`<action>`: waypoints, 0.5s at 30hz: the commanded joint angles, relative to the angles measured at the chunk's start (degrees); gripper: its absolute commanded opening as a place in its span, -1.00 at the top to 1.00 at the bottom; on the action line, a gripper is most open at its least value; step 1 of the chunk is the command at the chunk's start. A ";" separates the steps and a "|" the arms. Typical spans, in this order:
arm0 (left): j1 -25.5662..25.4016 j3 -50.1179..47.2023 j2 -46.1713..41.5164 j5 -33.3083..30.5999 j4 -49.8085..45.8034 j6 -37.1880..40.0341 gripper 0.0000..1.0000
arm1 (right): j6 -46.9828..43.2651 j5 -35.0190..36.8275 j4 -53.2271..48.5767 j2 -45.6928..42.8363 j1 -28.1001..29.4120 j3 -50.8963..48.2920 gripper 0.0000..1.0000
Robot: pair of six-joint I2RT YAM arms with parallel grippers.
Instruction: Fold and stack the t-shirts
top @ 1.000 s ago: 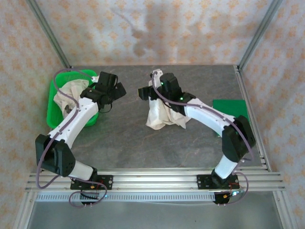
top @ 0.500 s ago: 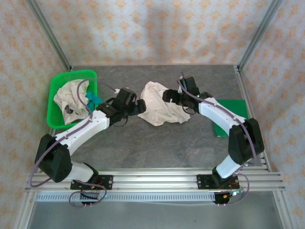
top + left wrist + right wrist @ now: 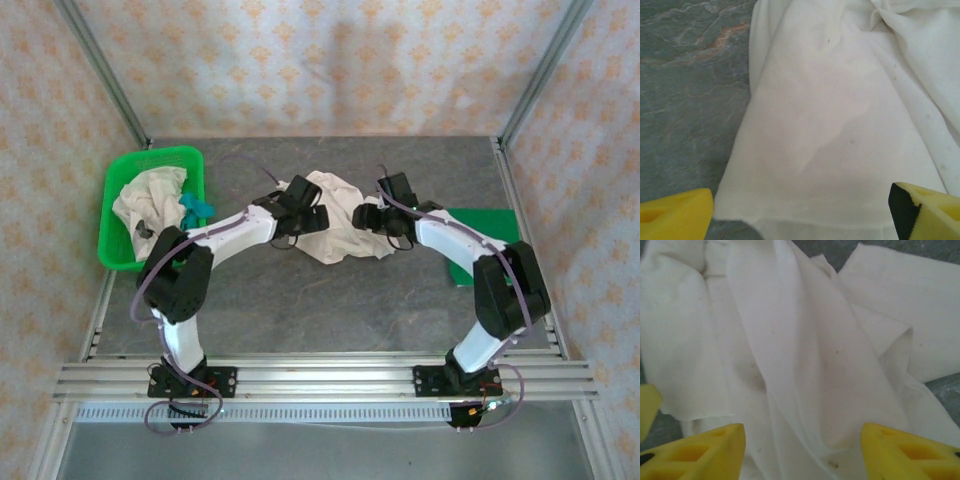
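Worktop (image 3: 300,300): grey stone-look slab, metal rails along the left, right and near edges.

- Crumpled cream t-shirt (image 3: 338,222) lies around the middle of the far half, well clear of every edge. Bare slab all round it, with the widest stretch toward the near edge.
- Left gripper (image 3: 300,208) is at the shirt's left side. In the wrist view its yellow fingertips (image 3: 675,215) stand wide apart over a flat hem of cloth, holding nothing; bare stone shows to their left.
- Right gripper (image 3: 380,215) is at the shirt's right side. Its fingers (image 3: 707,450) are apart with folds of cloth running down between them; cannot tell whether they touch the fabric.
- Green basket (image 3: 112,205) sits against the left edge, toward the far-left corner. It holds another cream shirt (image 3: 150,192) and a teal one (image 3: 194,207) at its right wall.
- Green mat (image 3: 485,222) lies flat by the right edge, partly under the right arm.
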 commanded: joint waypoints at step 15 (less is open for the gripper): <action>2.96 4.24 4.25 -3.07 -0.74 -1.44 1.00 | -5.47 7.22 1.83 -6.62 -0.82 7.04 1.00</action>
